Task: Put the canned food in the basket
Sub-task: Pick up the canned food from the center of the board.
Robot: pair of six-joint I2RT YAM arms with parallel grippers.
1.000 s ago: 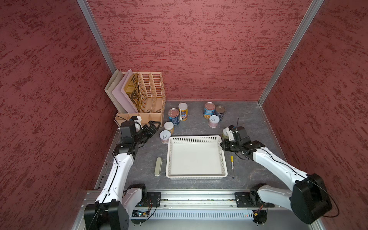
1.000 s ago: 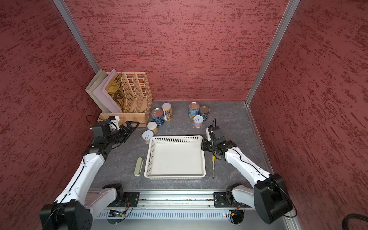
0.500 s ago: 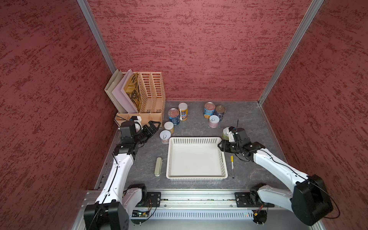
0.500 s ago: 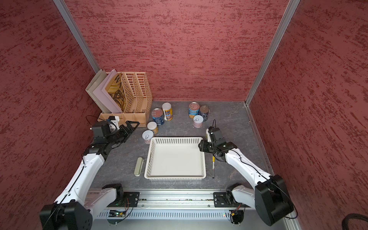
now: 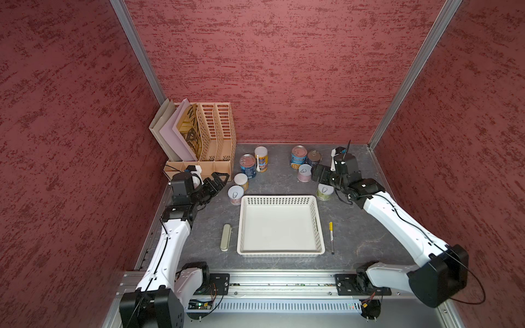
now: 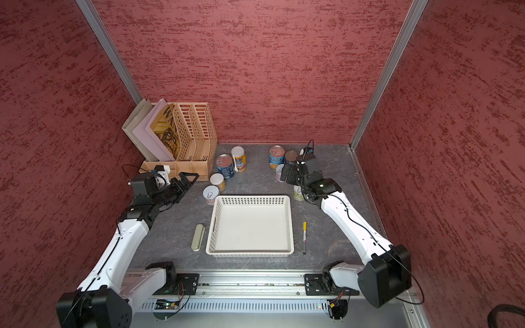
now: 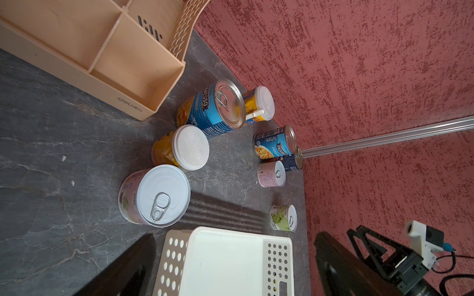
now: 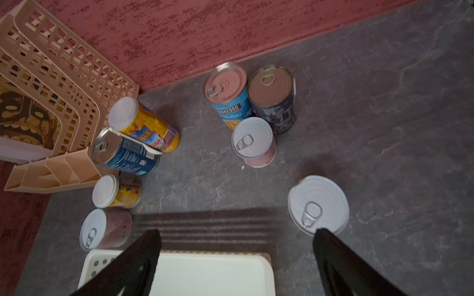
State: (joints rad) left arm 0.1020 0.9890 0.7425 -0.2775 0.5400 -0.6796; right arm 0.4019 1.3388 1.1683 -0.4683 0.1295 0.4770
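Clock ref: basket centre, 12 = back wall; the basket [image 5: 278, 227] is sitting in the middle of the table [image 5: 355, 227]; all eight cans are standing upright on the table, outside it.

Left group, 11 o'clock: left pink can [image 5: 235, 195] is standing just off the basket's far-left corner; short yellow can [image 5: 241, 181] is standing just behind it; left blue can [image 5: 247, 166] and slim yellow can [image 5: 260, 159] are standing side by side further back, near the file holder [image 5: 218, 133].

Right group, 12 to 1 o'clock: right blue can [image 5: 298, 156] and dark can [image 5: 313, 159] are standing side by side near the back wall, looking in contact; right pink can [image 5: 304, 172] is standing just in front of them; green can [image 5: 324, 191] is standing alone at 1 o'clock, just off the far-right corner.

The left gripper [image 5: 217, 181] is hovering at 10 o'clock, jaws spread wide, clamping nothing, pointing toward the left group; the right gripper [image 5: 318, 175] is hovering at 1 o'clock, beside the right pink can and just behind the green can, jaws spread wide, clamping nothing; in its wrist view one of the fingers [image 8: 341, 261] is overlapping the green can's lid edge, but I'm not able to tell whether it's touching.

The olive case [image 5: 225, 237] is lying at 9 o'clock and the pen [image 5: 331, 237] is lying at 3 o'clock, each just beside the basket, apart from it.
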